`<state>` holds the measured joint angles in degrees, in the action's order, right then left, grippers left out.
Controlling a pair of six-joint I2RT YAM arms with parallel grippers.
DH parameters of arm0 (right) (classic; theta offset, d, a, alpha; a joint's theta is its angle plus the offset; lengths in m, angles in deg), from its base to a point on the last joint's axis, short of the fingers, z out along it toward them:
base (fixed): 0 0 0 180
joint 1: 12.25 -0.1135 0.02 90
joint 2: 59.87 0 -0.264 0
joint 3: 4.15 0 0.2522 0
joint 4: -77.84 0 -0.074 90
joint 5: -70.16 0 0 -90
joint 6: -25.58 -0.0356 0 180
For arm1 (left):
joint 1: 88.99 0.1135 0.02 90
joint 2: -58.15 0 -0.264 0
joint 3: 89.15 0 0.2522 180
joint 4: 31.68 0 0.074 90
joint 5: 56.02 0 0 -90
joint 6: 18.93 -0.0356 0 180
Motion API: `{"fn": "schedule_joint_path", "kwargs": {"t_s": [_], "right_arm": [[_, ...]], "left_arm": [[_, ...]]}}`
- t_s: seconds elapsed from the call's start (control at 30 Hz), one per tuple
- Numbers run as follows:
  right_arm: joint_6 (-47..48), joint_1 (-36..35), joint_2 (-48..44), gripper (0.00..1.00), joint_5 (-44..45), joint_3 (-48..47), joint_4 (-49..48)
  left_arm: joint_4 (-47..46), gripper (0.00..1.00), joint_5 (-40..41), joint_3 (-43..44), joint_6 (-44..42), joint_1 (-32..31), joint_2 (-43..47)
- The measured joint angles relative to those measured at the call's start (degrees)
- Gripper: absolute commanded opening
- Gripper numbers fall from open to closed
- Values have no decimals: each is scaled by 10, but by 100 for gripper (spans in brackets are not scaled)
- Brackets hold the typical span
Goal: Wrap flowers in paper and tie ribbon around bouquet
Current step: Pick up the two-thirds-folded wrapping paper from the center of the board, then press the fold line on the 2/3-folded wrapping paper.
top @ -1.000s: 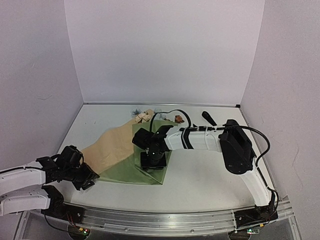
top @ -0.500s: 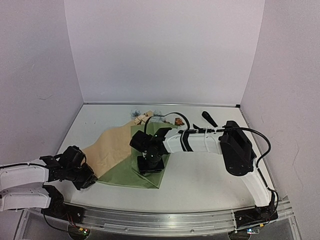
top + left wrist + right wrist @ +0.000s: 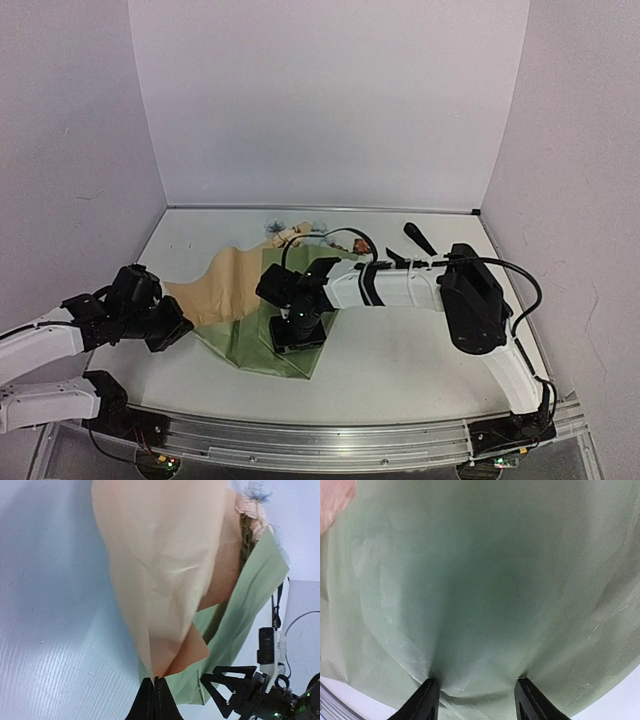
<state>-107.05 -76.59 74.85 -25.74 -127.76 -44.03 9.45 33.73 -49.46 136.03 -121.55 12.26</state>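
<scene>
Left gripper [image 3: 155,700] pinches the paper's [image 3: 160,580] 8 o'clock corner, jaws closed. Right gripper [image 3: 477,697], jaws apart, presses its green face; flowers [image 3: 287,236] lie at 12 o'clock.

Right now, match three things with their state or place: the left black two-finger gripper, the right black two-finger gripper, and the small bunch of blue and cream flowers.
Things: 1 left gripper; 2 right gripper; 3 flowers.
States: A open, fingertips on the thin olive-green paper; B at the paper's far edge; C shut on a corner of the paper.
Pairs: 1-C, 2-A, 3-B.
</scene>
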Motion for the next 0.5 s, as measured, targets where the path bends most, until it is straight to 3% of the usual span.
{"fn": "schedule_joint_path", "kwargs": {"t_s": [0.3, 0.5], "right_arm": [[7, -3, 4, 63, 5, -10, 16], [14, -3, 1, 60, -11, -9, 11]], "left_arm": [[-4, 0, -9, 27, -49, 0, 41], [-18, 0, -16, -37, -39, 0, 69]]}}
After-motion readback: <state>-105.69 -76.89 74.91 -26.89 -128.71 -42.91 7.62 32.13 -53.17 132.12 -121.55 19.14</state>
